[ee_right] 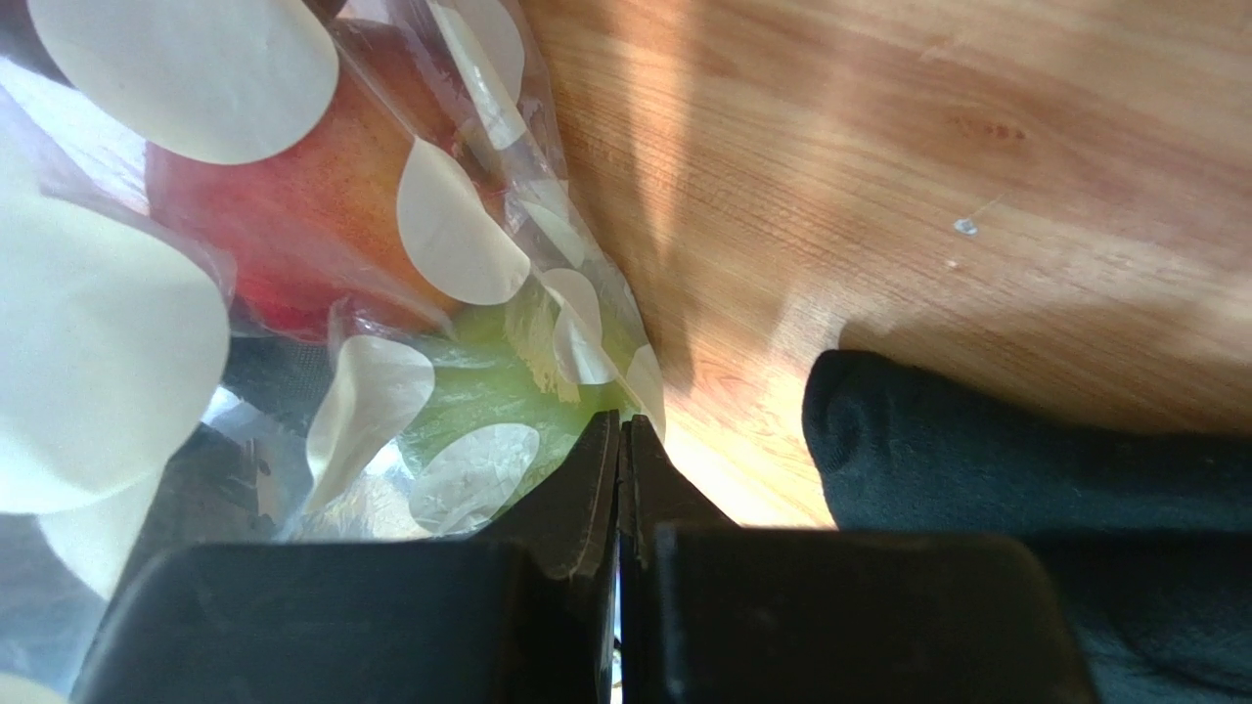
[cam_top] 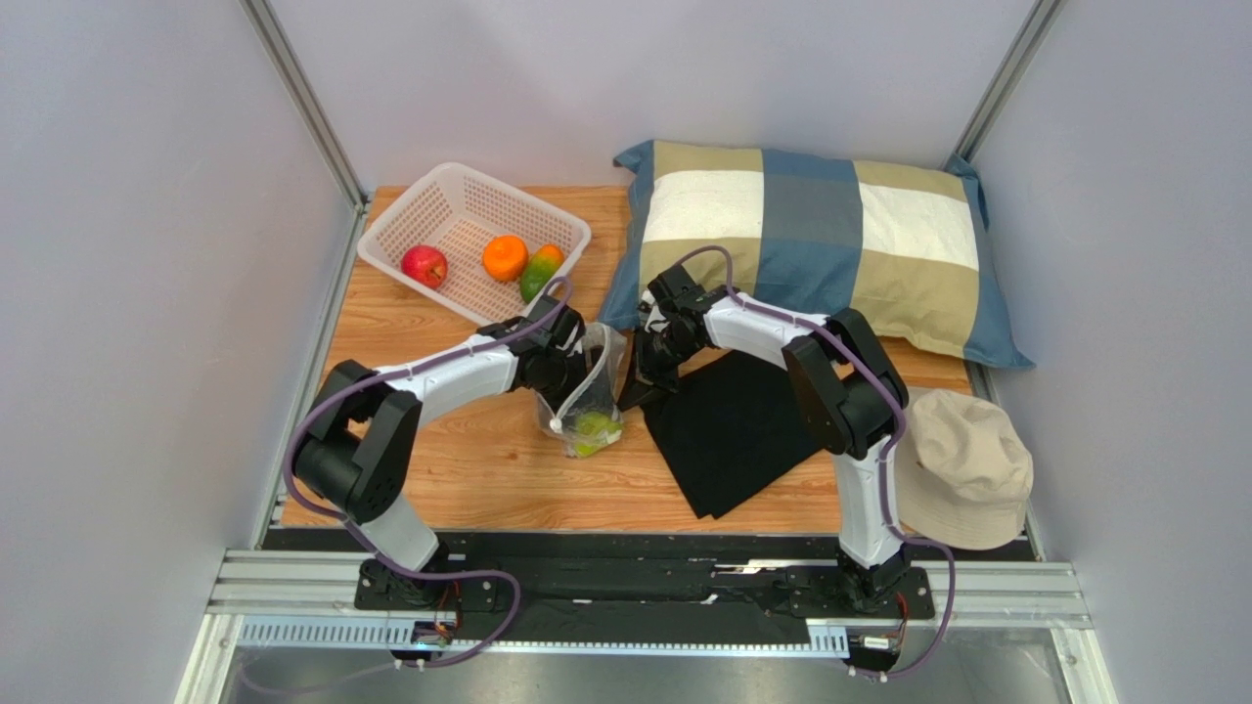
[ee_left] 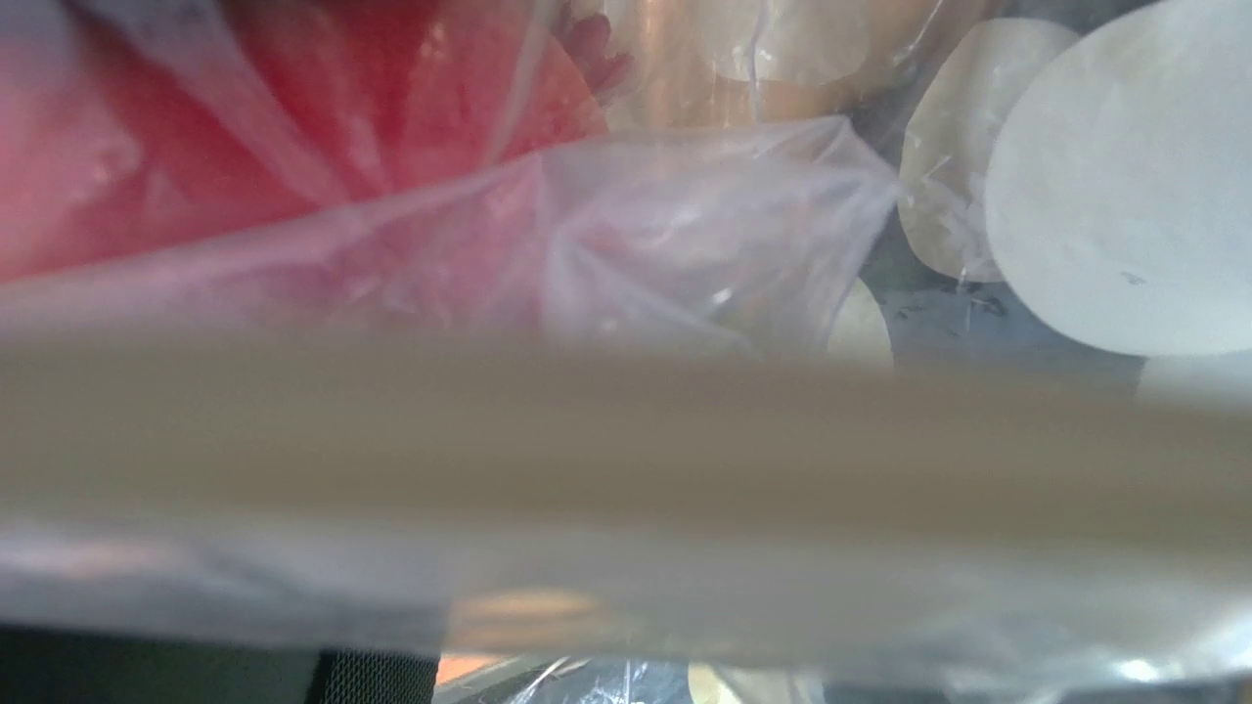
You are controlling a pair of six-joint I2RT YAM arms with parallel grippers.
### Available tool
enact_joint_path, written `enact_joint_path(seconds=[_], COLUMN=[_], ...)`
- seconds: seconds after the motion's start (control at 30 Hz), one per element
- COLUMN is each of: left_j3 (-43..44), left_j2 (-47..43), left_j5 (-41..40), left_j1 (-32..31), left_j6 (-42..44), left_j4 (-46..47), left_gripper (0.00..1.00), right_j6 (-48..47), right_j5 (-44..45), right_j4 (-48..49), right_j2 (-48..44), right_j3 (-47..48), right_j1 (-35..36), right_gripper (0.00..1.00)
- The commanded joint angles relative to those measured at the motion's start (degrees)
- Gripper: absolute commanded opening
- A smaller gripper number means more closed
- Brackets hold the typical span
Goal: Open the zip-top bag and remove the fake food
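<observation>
The zip-top bag (cam_top: 600, 367), clear with white dots, stands on the wooden table between my two grippers. A green fake food piece (cam_top: 595, 430) lies at its bottom. My right gripper (cam_top: 642, 360) is at the bag's right edge. In the right wrist view the right gripper (ee_right: 620, 426) is shut on the bag's (ee_right: 441, 235) film, with a red fruit (ee_right: 279, 220) and the green fruit (ee_right: 470, 396) behind it. My left gripper (cam_top: 566, 364) is at the bag's mouth. Crinkled bag plastic (ee_left: 706, 250) covers the left wrist view, hiding the fingers, with a red fruit (ee_left: 221, 132) at upper left.
A white lattice basket (cam_top: 385, 235) at the back left holds a red apple (cam_top: 425, 266), an orange (cam_top: 504, 258) and an orange-green fruit (cam_top: 541, 270). A checked pillow (cam_top: 823, 235) lies at the back right, a black cloth (cam_top: 735, 426) beside the bag, a beige hat (cam_top: 963, 467) at the right edge.
</observation>
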Motion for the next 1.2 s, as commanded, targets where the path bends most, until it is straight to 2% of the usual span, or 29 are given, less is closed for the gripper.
enact_joint_path(seconds=[0.0, 0.03, 0.07, 0.1, 0.13, 0.2, 0.23, 0.33, 0.5, 0.6, 0.7, 0.9, 1.07, 1.17], left_j3=[-2.51, -2.60, -2.60, -2.77, -2.60, -1.99, -1.72, -0.75, -0.31, 0.30, 1.44, 4.08, 5.57, 6.45], left_j2=[5.39, 4.00, 2.94, 1.89, -0.39, -3.47, -4.53, -8.75, -14.46, -16.31, -18.15, -21.32, -21.94, -21.86], left_j5=[-4.43, -4.51, -4.78, -5.21, -5.74, -6.18, -6.27, -7.68, -9.61, -10.57, -12.24, -15.41, -15.94, -15.76], left_j1=[-0.46, -0.55, -0.55, -0.47, -0.55, -0.55, -0.55, -0.99, -1.61, -1.70, -1.87, -1.96, -1.96, -1.87], left_j6=[3.88, 3.89, 3.80, 4.23, 4.50, 5.64, 6.08, 7.14, 6.53, 5.65, 5.12, 2.05, -0.23, -1.82], left_j4=[4.86, 4.68, 4.24, 3.54, 2.93, 0.56, -0.15, -3.84, -8.59, -10.87, -12.72, -15.01, -15.44, -15.45], left_gripper=[0.28, 0.17, 0.06, 0.03, 0.00, 0.00, 0.00, 0.00, 0.00, 0.00, 0.00, 0.00, 0.00, 0.00], right_j6=[-3.84, -4.91, -5.88, -6.67, -8.15, -9.66, -10.53, -9.23, -1.68, 0.35, 0.79, -0.69, -1.75, -2.54], right_j5=[-0.17, 0.88, 1.42, 1.94, 3.17, 4.75, 5.37, 4.59, 2.22, 2.21, 4.22, 12.12, 15.22, 14.52], right_j4=[-2.53, -5.41, -6.92, -8.15, -10.52, -12.99, -14.92, -15.90, -11.88, -6.78, -6.14, -10.79, -11.86, -12.29], right_j2=[-3.74, -4.54, -5.42, -7.51, -8.67, -12.26, -13.32, -17.19, -21.85, -24.23, -23.62, -20.20, -19.84, -19.22], right_j3=[-0.02, 0.16, 0.77, 1.12, 1.73, 4.80, 5.95, 9.47, 12.90, 13.17, 12.55, 15.10, 13.08, 13.43], right_j1=[-0.06, -0.68, -1.12, -2.00, -2.53, -2.88, -2.80, -2.80, -2.53, -0.26, 2.47, 6.60, 8.36, 9.59], right_gripper=[0.01, 0.02, 0.12, 0.19, 0.35, 0.50, 0.60, 0.72, 0.78, 0.95, 0.95, 0.75, 0.70, 0.48])
